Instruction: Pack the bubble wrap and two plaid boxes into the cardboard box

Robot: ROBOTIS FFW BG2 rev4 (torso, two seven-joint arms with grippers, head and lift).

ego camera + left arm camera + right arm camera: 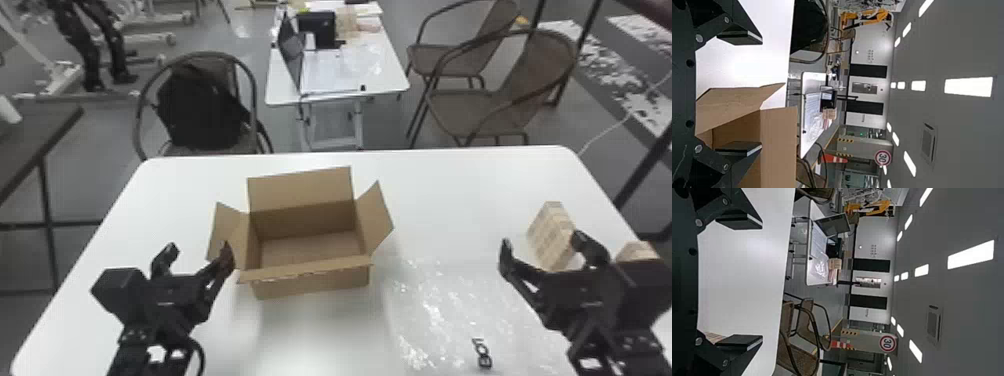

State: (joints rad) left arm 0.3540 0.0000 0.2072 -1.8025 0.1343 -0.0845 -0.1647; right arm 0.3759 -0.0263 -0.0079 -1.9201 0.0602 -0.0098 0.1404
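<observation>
Two plaid boxes [550, 232] sit on the right of the white counter [450, 190], outside the cardboard box [310, 285]; the farther-right one is partly hidden by the right tool [542, 242]. The bubble wrap [435, 310] lies flat on the near right of the counter, between the cardboard box and the right tool, with a small black marking [482, 352] showing at its near part. The cardboard box stands left of the middle, its flaps spread outward. The left tool [199, 250] is at its near left, fingers apart and holding nothing; the right tool's fingers are also apart, with nothing clamped. Beyond the counter, a chair with a black backpack [200, 110] is at left, a laptop [292, 50] on a white table [345, 92] in the middle, and two brown chairs [530, 85] at right.
</observation>
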